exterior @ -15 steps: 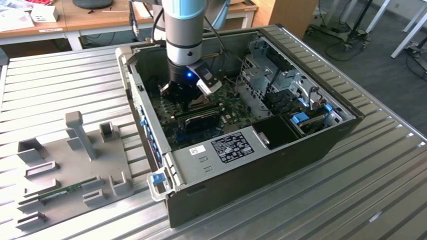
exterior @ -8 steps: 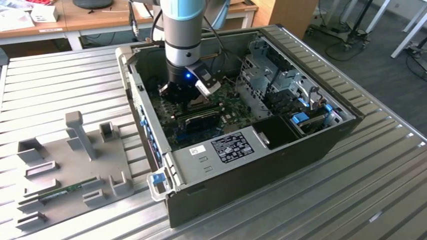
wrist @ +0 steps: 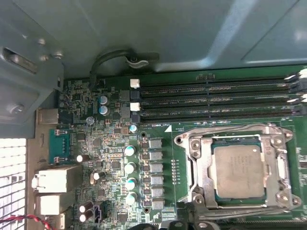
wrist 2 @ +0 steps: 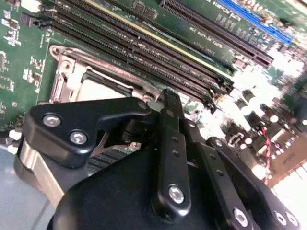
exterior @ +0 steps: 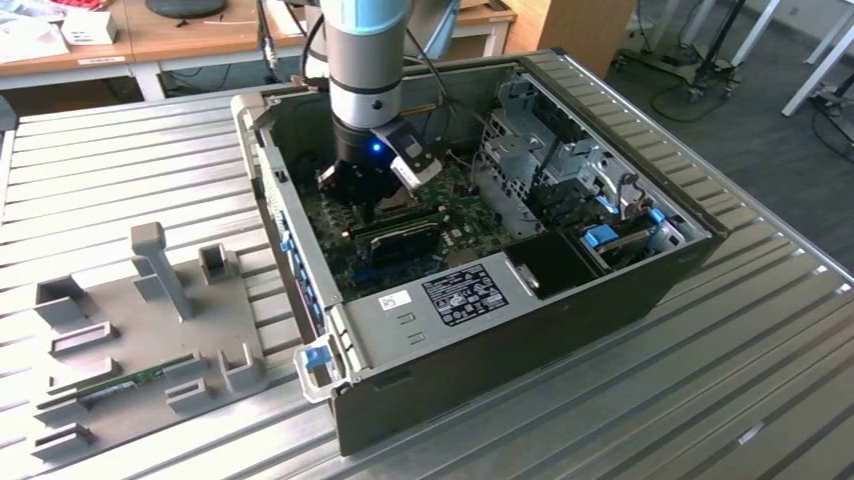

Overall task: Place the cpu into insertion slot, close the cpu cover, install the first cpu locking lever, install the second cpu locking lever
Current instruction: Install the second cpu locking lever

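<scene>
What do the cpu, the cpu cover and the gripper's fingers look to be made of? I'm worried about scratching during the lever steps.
The cpu: dull grey top, likely brushed metal, with a soft matte sheen. The cpu cover: thin silvery frame, apparently bare stamped metal, catching bright glints. The gripper: fingers matte black, plastic or coated metal, joined with shiny screws.

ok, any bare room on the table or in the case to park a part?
Table: open ribbed metal between the case and the grey fixture tray, and along the exterior view's right. Inside the case is crowded: gripper above the cpu, memory slots, drive cage.
</scene>
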`<action>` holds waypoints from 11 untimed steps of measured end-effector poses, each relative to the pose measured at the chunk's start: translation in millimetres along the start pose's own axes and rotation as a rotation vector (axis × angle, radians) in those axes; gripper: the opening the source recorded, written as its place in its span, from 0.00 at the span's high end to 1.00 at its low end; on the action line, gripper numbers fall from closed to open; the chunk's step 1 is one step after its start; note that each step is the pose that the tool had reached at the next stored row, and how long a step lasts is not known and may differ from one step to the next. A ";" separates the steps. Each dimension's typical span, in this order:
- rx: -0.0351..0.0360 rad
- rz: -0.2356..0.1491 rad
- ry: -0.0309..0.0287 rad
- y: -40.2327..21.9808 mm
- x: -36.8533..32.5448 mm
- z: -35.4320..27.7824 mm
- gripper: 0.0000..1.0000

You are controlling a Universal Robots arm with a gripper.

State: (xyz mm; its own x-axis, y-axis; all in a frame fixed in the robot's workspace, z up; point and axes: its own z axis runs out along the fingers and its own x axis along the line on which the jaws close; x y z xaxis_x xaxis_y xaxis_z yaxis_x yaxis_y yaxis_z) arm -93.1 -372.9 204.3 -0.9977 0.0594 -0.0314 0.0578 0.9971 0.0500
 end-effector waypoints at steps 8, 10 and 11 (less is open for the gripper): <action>0.0000 0.000 -0.0001 0.2 -0.2 -4.8 0.89; 0.0002 0.000 -0.0004 0.2 -0.1 -4.9 0.89; 0.0000 0.000 -0.0014 0.2 0.2 -4.6 0.89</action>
State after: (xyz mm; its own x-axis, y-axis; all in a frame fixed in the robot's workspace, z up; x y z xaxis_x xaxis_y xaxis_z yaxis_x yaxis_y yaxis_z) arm -93.5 -373.0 209.0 -0.9977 0.0594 -0.0328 0.0577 0.9971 0.0500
